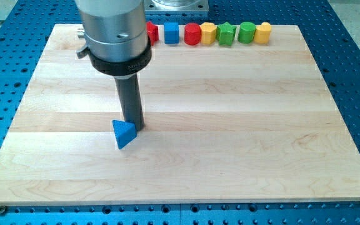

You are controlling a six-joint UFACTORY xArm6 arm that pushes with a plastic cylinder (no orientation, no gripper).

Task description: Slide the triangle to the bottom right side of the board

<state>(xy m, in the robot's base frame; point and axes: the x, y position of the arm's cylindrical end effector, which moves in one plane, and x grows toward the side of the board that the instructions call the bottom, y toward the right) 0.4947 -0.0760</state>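
Note:
A blue triangle block [123, 134] lies on the wooden board [230, 125], left of centre and a little below the middle. My tip [134, 129] stands right against the triangle's upper right side, touching or nearly touching it. The dark rod rises from there to the silver arm body [113, 28] at the view's top left.
A row of blocks lines the board's top edge: a red block [151, 31] partly hidden behind the arm, a blue cube [171, 33], a red block [192, 34], a yellow block [208, 32], a green star-like block [226, 34], a green block [247, 32], a yellow block [263, 32].

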